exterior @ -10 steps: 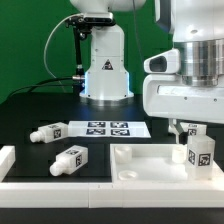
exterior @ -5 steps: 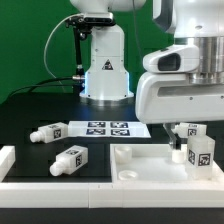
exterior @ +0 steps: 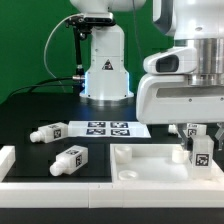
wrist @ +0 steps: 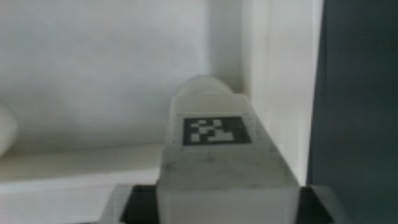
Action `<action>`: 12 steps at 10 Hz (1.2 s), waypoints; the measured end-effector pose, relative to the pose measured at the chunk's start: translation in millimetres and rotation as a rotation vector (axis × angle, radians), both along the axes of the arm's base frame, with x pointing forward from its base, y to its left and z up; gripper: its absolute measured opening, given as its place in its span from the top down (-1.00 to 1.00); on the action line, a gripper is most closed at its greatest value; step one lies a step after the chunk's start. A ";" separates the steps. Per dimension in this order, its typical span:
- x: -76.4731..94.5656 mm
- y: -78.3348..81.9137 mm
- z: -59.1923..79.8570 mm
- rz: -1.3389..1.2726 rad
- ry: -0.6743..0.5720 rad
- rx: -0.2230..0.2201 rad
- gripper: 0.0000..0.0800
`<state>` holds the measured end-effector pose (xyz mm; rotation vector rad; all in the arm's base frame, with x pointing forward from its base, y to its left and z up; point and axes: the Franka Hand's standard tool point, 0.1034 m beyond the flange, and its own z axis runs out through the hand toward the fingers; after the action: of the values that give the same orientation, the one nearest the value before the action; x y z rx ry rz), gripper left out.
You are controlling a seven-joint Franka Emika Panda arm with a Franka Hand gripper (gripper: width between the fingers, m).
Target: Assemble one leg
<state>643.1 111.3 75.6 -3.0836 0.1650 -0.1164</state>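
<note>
My gripper (exterior: 199,138) is shut on a leg (exterior: 201,153), a chunky white peg with a black-and-white tag. It holds the leg upright over the near corner of the large white square panel (exterior: 150,166), at the exterior view's right. In the wrist view the leg (wrist: 217,140) fills the gap between the dark fingers (wrist: 143,206) of the gripper (wrist: 222,212). Whether its lower end sits in a hole is hidden. A second leg (exterior: 190,129) lies just behind, partly covered by the gripper. Two more legs (exterior: 48,132) (exterior: 68,158) lie on the black table at the exterior view's left.
The marker board (exterior: 108,128) lies flat in the middle of the table before the white robot base (exterior: 105,70). A white raised rail (exterior: 40,186) runs along the table's near edge and left corner. A green wall stands behind.
The gripper with the leg in it has turned but hardly shifted. The other legs have not moved.
</note>
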 end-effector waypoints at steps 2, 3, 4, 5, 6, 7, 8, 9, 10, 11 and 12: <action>0.4 -0.8 -0.1 -0.190 0.005 0.011 0.29; 0.3 -1.4 -0.1 -0.300 0.013 0.015 0.29; 1.5 -2.1 0.1 -0.406 0.029 0.018 0.29; 2.1 -4.0 0.4 -0.555 0.041 0.038 0.29; 1.5 -4.9 0.2 -0.738 0.055 0.060 0.29; 0.5 -4.7 -0.1 -0.916 0.069 0.077 0.29; -1.0 -1.9 -0.6 -1.081 0.078 0.085 0.29; -1.2 -2.3 -0.5 -1.133 0.083 0.090 0.29; -1.1 -2.6 -0.5 -1.205 0.087 0.096 0.29; -1.1 -2.7 -0.5 -1.271 0.093 0.103 0.29; -1.3 -3.1 -0.5 -1.372 0.104 0.115 0.29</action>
<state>641.9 108.2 75.2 -2.2457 2.0618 0.0160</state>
